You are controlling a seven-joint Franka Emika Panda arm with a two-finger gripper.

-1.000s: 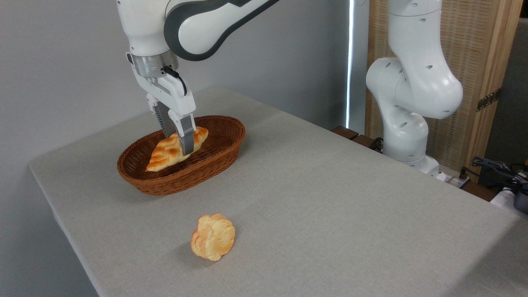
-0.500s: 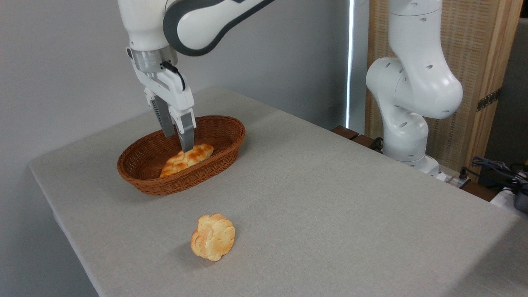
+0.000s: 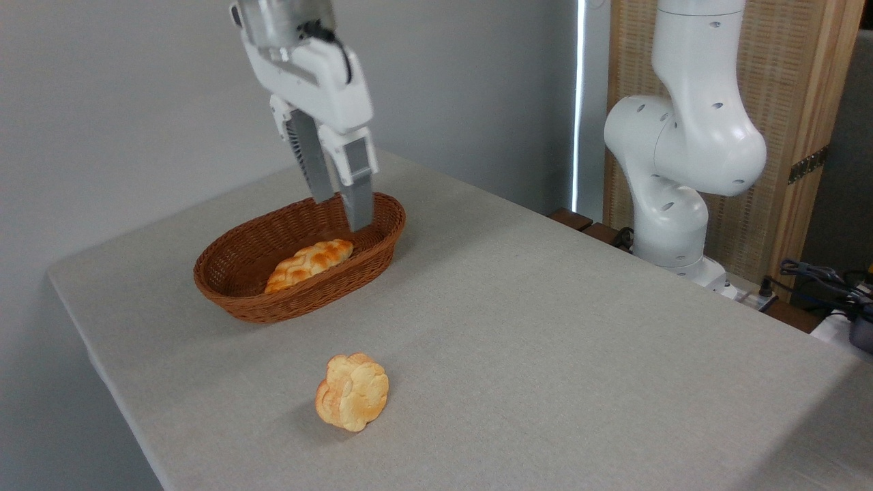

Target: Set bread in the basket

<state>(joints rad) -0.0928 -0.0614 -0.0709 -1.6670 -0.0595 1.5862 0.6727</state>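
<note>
My claw (image 3: 339,213) has risen toward the upper middle of the frame, fingers parted and empty. The bread (image 3: 309,264) lies released in the basket (image 3: 235,300), long axis running lower left to upper right.

view: single fixed camera, raised off the table (image 3: 545,327) corner
facing: down toward 11 o'clock
range: mid-distance
</note>
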